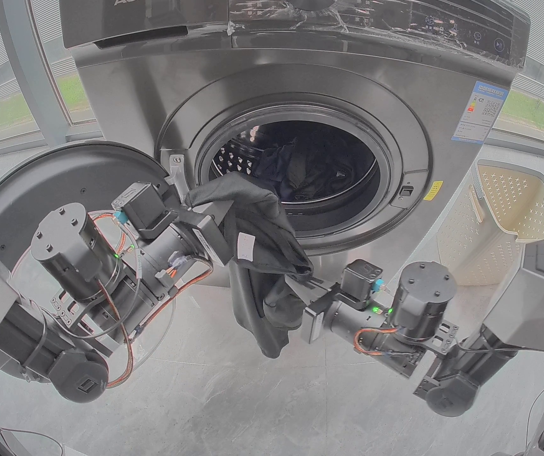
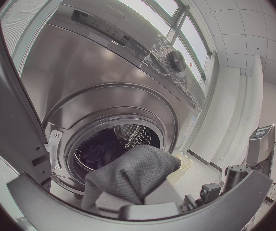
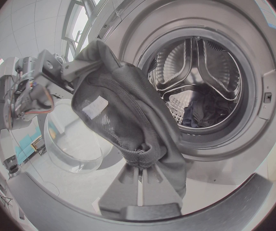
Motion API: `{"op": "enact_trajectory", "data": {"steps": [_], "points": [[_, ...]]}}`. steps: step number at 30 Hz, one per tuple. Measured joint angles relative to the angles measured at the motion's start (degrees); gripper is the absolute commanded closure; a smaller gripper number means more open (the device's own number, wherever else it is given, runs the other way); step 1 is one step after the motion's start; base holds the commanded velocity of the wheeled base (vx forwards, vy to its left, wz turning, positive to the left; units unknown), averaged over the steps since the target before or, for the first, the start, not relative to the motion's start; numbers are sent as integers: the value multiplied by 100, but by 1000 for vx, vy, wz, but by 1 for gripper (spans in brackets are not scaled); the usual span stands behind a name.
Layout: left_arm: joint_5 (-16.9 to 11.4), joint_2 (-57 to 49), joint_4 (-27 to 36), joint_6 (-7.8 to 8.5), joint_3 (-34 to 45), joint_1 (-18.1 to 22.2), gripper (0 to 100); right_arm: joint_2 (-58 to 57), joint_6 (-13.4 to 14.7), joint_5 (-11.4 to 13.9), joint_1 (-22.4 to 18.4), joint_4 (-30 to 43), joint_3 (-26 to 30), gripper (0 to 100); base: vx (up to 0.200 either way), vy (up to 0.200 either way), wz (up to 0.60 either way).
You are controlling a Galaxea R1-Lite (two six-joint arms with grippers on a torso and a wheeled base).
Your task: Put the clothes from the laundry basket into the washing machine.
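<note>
Now left hand (image 1: 231,216) and right hand (image 1: 298,281) both clench the black garment (image 1: 265,242), hanging lengthwise before the drum (image 1: 322,159), left nearer.

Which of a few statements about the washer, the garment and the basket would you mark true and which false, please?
1. The washer's door is open. True.
2. The garment lies inside the drum. False: it hangs in front of the opening.
3. Dark clothes lie in the drum. True.
4. The basket stands on the robot's left of the washer. False: it stands on the right.
5. The right gripper is open and empty. False: it is shut on the garment, and so is the left gripper.
</note>
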Motion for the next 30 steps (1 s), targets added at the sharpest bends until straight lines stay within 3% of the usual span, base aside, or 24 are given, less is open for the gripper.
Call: {"op": "enact_trajectory", "data": {"steps": [5, 10, 20, 30], "points": [[93, 41, 7, 0, -32, 149, 100, -568, -78, 134, -289, 9, 608, 100, 0, 0, 0], [229, 61, 40, 2, 13, 306, 100, -1050, -140, 296, -612, 17, 856, 100, 0, 0, 0], [368, -129, 232, 9, 182, 297, 100, -1568, -146, 300, -829, 2, 887, 100, 0, 0, 0], [847, -311, 210, 27, -63, 255, 100, -1929, -145, 300, -1008, -46, 853, 100, 0, 0, 0]]}}
